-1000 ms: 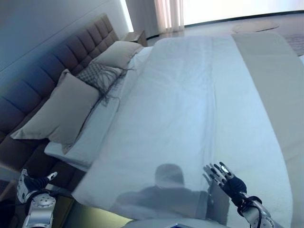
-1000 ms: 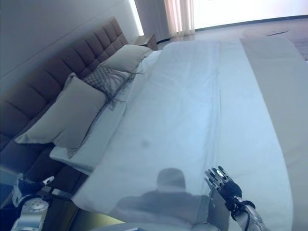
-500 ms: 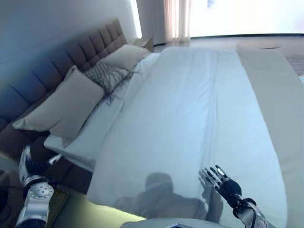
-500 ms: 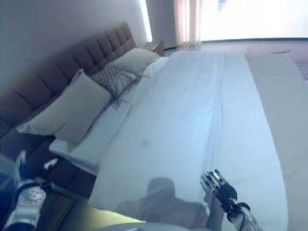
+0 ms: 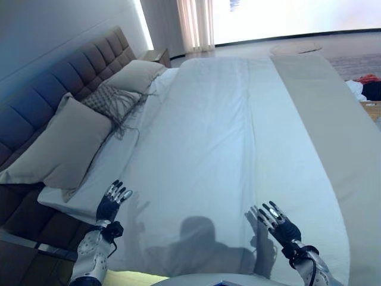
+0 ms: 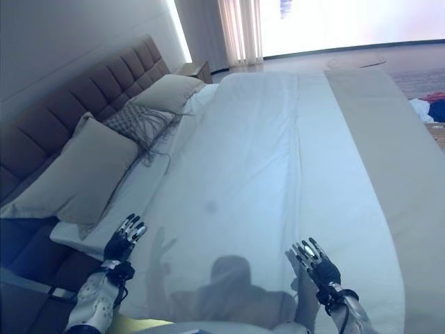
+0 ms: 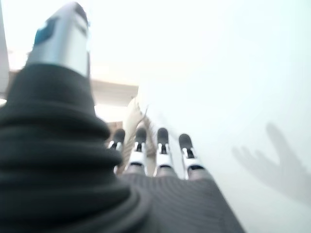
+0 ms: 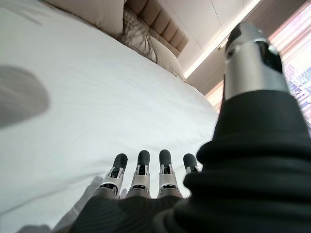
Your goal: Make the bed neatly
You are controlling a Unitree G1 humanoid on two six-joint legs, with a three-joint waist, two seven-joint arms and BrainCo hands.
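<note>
A white duvet (image 5: 232, 137) lies spread flat over the bed, with a beige runner (image 5: 333, 119) along its right side. Two beige pillows (image 5: 56, 149) (image 5: 134, 74) and a patterned cushion (image 5: 110, 98) lean by the padded headboard (image 5: 53, 80). My left hand (image 5: 110, 202) is open, fingers straight, above the duvet's near left corner. My right hand (image 5: 277, 220) is open, fingers spread, over the duvet's near edge. Both wrist views show straight fingers (image 7: 163, 150) (image 8: 143, 170) with white cloth past them. Neither hand holds anything.
A bedside table (image 5: 156, 56) stands at the far end of the headboard, with curtains (image 5: 196, 24) behind it. Dark and red things (image 5: 369, 86) lie in a basket at the right of the bed. A round rug (image 5: 294, 47) lies beyond the bed.
My left hand has come up from beside the bed and over the duvet's near left corner. The right hand has stayed about where it was. The camera has shifted.
</note>
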